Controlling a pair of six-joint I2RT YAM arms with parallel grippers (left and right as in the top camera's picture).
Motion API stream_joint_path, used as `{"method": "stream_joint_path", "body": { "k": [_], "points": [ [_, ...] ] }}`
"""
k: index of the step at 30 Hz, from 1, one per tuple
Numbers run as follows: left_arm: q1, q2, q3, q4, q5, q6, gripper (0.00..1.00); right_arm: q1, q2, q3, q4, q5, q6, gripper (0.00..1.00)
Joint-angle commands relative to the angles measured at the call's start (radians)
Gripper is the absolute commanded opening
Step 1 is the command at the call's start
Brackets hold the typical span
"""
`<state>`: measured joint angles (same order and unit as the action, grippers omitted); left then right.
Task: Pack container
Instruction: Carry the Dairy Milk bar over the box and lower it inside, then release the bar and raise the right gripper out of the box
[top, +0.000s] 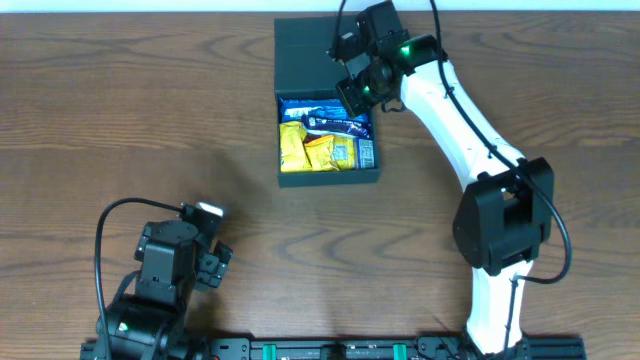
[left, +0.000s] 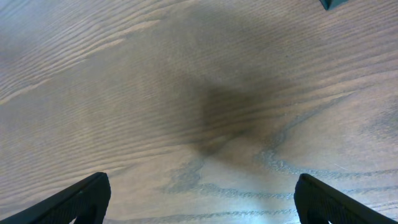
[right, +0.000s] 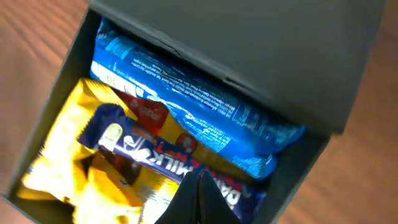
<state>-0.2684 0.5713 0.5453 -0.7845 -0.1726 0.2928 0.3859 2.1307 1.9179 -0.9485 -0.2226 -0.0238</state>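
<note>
The dark teal-black container (top: 330, 180) sits at the back middle of the table with its flap lid (top: 305, 55) open toward the far side. Inside lie a blue packet (top: 310, 105), a dark blue chocolate bar (top: 340, 125) and yellow packets (top: 310, 150). My right gripper (top: 360, 95) hovers over the box's back right part. In the right wrist view its fingers (right: 199, 177) are shut together, empty, just above the dark blue bar (right: 143, 149), with the blue packet (right: 193, 99) and lid (right: 249, 50) beyond. My left gripper (top: 215, 250) is open and empty at the front left.
The left wrist view shows bare wood between the open fingers (left: 202, 202) and a corner of the container (left: 333, 3) at the top right. The right arm's base (top: 430, 348) stands at the front right.
</note>
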Motion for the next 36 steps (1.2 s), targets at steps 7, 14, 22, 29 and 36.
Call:
{"method": "stream_joint_path", "body": {
  "k": [7,14,22,29,36],
  "points": [
    [0.006,-0.002,0.000,-0.001,-0.014,0.011,0.95,0.057,-0.027,-0.057,0.026,-0.004,0.260,0.02],
    [0.006,-0.002,0.000,-0.001,-0.014,0.011,0.95,0.073,-0.025,-0.126,0.049,-0.021,0.282,0.02],
    [0.006,-0.002,0.000,-0.001,-0.014,0.011,0.95,0.073,-0.025,-0.239,0.209,-0.080,0.282,0.02],
    [0.006,-0.002,0.000,-0.001,-0.014,0.011,0.95,0.085,-0.043,-0.229,0.234,-0.179,0.282,0.02],
    [0.006,-0.002,0.000,-0.001,-0.014,0.011,0.95,0.100,-0.151,-0.228,0.260,-0.166,0.257,0.02]
  ]
}}
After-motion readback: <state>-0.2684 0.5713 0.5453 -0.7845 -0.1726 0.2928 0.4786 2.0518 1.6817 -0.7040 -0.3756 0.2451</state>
